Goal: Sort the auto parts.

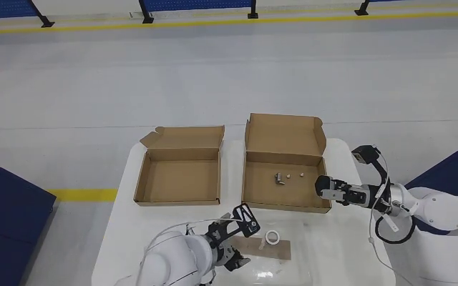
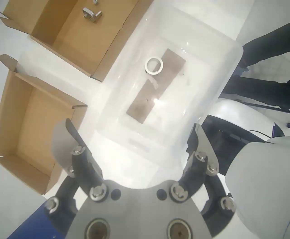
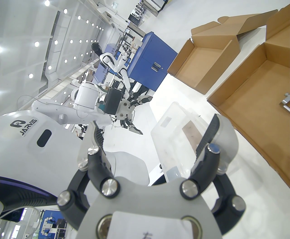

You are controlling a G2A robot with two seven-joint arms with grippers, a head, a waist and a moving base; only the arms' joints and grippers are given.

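Observation:
A white ring (image 2: pixel 154 65) (image 1: pixel 272 237) lies in a clear plastic bin (image 2: pixel 217 45) (image 1: pixel 300 275) on a brown card strip (image 2: pixel 140 106). My left gripper (image 2: pixel 136 133) (image 1: pixel 243 238) hovers open over the bin's near end, with nothing between its fingers. A metal bracket (image 1: pixel 279 179) (image 2: pixel 91 14) and two small pale parts (image 1: pixel 295 174) lie in the right cardboard box (image 1: pixel 286 204). My right gripper (image 3: pixel 154 131) (image 1: pixel 320 189) stands open and empty at that box's right edge. The left cardboard box (image 1: pixel 179 199) holds nothing.
Both boxes have their lids folded back and upright. The bin (image 3: pixel 174 133) sits at the table's front edge, in front of the right box. White table surface (image 1: pixel 230 179) shows between the boxes. A blue cabinet (image 3: pixel 149 61) stands off to the side of the table.

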